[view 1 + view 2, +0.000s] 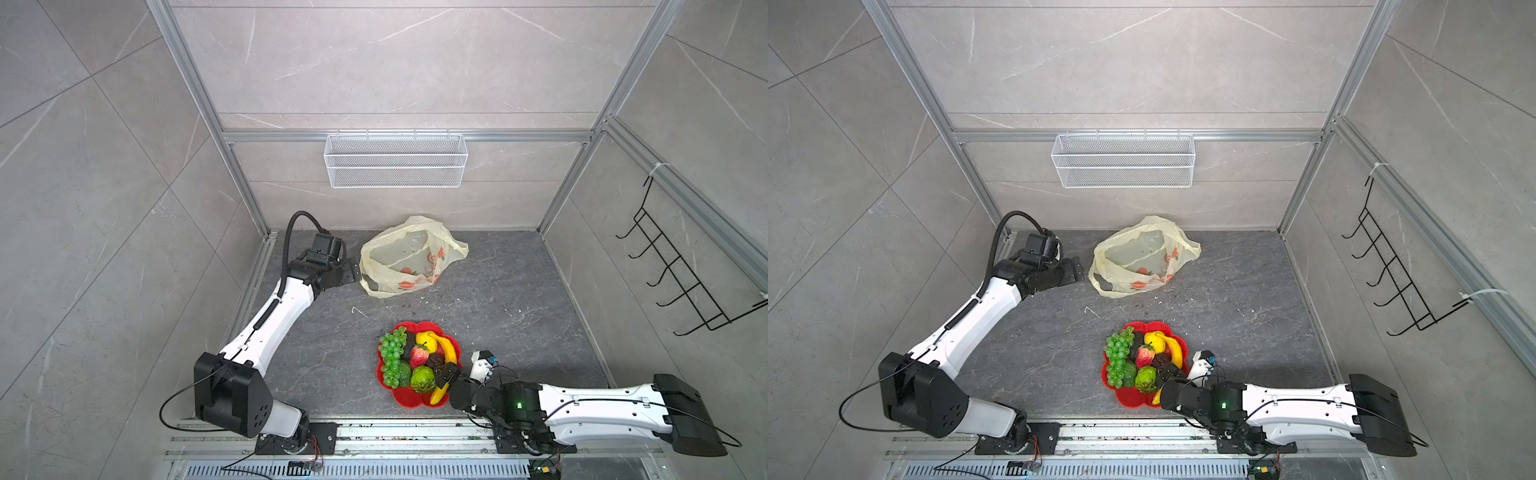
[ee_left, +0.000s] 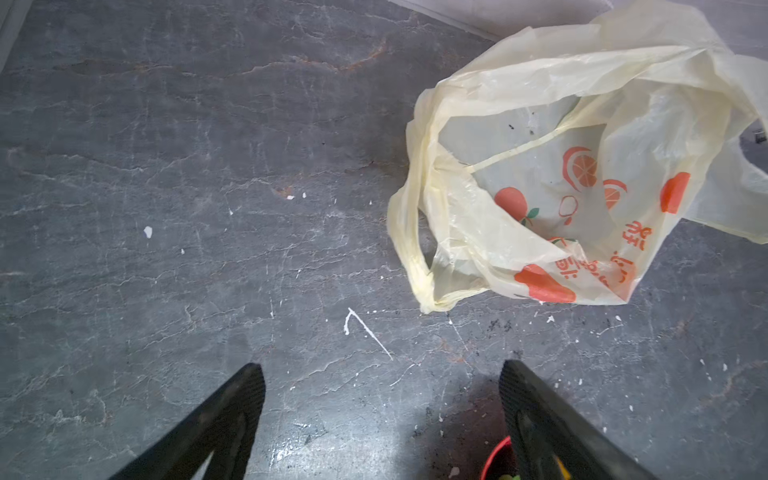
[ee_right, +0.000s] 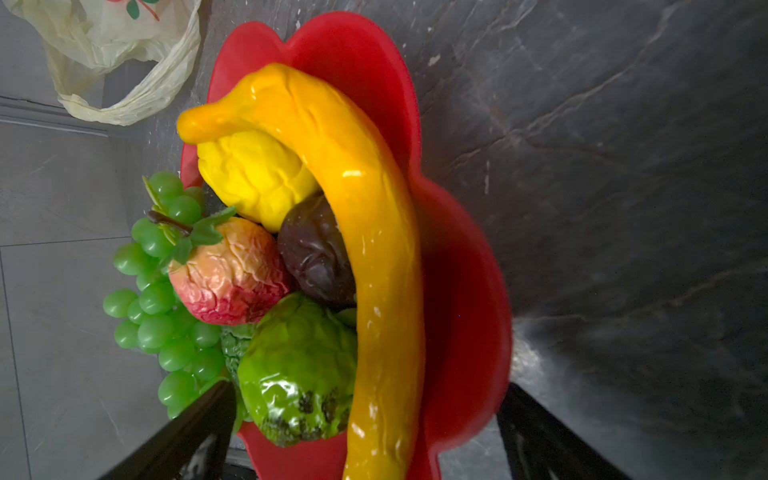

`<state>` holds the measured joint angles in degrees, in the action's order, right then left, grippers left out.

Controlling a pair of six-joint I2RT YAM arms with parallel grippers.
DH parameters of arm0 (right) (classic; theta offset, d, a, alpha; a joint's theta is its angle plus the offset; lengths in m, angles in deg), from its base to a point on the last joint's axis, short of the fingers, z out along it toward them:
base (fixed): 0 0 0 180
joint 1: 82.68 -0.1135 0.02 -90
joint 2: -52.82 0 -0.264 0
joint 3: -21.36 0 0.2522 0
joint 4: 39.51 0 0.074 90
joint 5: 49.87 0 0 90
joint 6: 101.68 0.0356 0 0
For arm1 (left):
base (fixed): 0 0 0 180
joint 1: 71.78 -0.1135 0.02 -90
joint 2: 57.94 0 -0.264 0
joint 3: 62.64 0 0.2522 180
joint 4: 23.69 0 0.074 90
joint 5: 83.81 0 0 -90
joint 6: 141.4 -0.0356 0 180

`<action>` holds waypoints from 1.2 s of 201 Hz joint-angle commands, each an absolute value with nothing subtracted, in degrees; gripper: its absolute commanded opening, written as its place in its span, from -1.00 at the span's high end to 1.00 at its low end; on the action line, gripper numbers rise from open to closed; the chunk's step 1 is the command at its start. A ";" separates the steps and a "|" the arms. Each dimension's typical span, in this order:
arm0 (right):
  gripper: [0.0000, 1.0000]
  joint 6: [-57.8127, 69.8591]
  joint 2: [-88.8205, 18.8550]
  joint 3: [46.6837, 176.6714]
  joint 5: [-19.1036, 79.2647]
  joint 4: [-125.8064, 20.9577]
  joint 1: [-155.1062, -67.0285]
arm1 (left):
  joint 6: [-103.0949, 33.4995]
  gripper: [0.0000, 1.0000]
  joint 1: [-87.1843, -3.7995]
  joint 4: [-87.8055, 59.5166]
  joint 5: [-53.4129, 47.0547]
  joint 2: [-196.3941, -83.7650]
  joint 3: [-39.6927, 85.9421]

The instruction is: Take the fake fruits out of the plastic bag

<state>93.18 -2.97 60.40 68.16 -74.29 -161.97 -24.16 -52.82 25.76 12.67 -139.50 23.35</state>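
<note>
Nearest us: right gripper (image 3: 370, 385), fingers spread wide above the near end of the banana (image 3: 365, 208); we see nothing pinched between them.
Other hand: left gripper (image 2: 381, 365), fingers just as wide, only bare table (image 2: 166, 208) between them, holding nothing.
Bag: the plastic bag (image 1: 409, 259) sits slumped at the back of the table, mouth gaping upward; through the film we make out no fruit inside.
Fruit: the fake fruits (image 1: 415, 361) are heaped on the red plate (image 1: 409, 402) toward the front, well apart from the bag.
Key relation: the bag lies just beside the left gripper, to its right in both top views and not between the fingers; a loop handle (image 2: 401, 232) is its nearest part.
Long axis: we read it slanting from that handle toward the back right corner.
Nearer arm: left for the bag, right for the plate.
Our judgement: emptying looks done; a last bag check would fall to the left arm.
</note>
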 commanded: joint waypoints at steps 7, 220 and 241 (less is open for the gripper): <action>-1.00 93.96 -3.37 58.98 68.67 -68.22 -162.39 | -22.32 -0.84 -53.50 21.18 16.13 -135.20 19.36; -1.00 82.03 -27.81 61.55 56.13 -27.98 -151.32 | -18.23 -0.83 -55.35 14.40 22.52 -121.63 -1.14; -0.99 80.67 -30.67 63.11 53.58 -26.05 -148.88 | -17.97 -0.84 -55.38 14.42 23.41 -121.58 -2.17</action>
